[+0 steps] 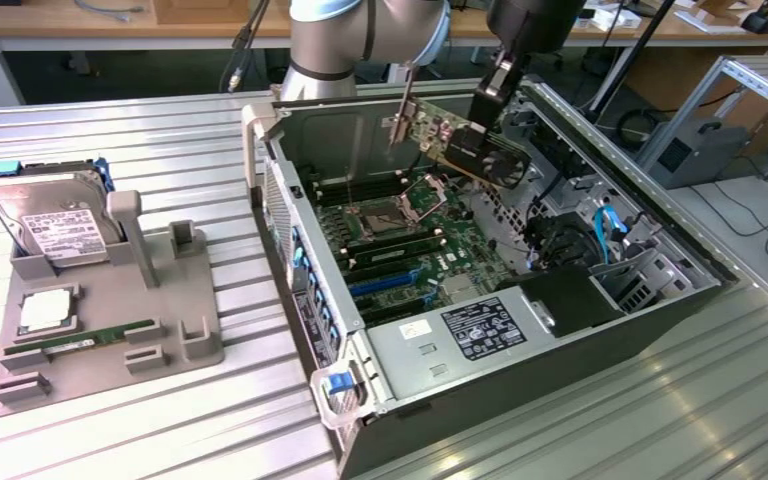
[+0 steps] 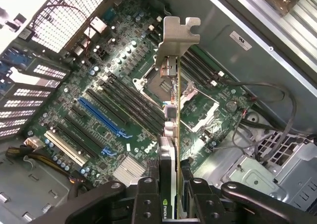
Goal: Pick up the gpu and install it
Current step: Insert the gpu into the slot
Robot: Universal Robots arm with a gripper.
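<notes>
I have the gpu [image 1: 480, 152] hanging in the upper middle of the exterior frame, over the open computer case [image 1: 357, 330] and apart from the motherboard [image 1: 404, 235] beneath it, not seated in any slot. The gripper [image 1: 498, 80] is clamped on the card's upper edge; in the wrist view its fingers [image 2: 146, 199] press on both faces of the board, which runs edge-on away from the camera to its metal bracket [image 2: 176, 35]. I judge the card light and stiff, so it should not sag or swing in this hold, but fragile: the bare circuit face and the cooler on the other side would not tolerate a hard squeeze or a knock against the case wall. The edge opposite the connector is the sensible place to hold it, away from the contacts and small parts. The blue expansion slot [image 2: 101, 116] lies well below the card and off to its left, and a tilted card could bind there
</notes>
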